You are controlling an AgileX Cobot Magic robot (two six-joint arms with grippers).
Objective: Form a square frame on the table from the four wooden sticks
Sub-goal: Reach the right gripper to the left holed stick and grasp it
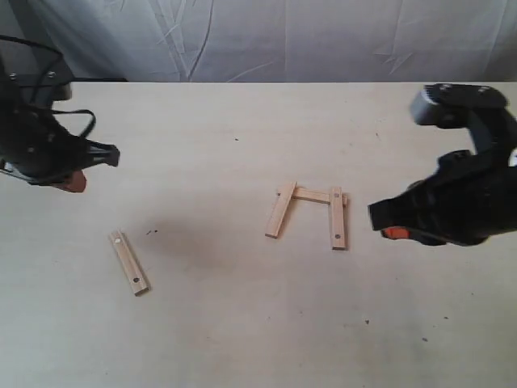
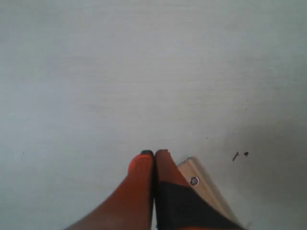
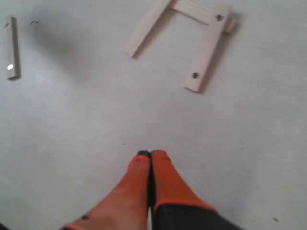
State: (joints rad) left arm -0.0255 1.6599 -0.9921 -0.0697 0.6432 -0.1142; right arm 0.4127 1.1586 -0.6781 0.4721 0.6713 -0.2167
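Note:
Three wooden sticks (image 1: 311,208) form a three-sided open frame near the middle of the table (image 1: 242,323); the side toward the front edge is open. The same three sticks (image 3: 187,33) show in the right wrist view. A fourth stick (image 1: 129,262) lies alone at the left, also seen as the loose stick (image 2: 204,189) beside the left fingers and as the loose stick (image 3: 11,48). My left gripper (image 1: 75,183) is shut and empty, behind the loose stick. My right gripper (image 1: 393,233) is shut and empty, to the right of the frame. The left gripper (image 2: 154,153) and right gripper (image 3: 150,154) show touching fingertips.
A white cloth backdrop (image 1: 266,36) hangs behind the table's far edge. Small dark specks (image 1: 151,233) lie near the loose stick. Bare table lies between the loose stick and the three joined sticks.

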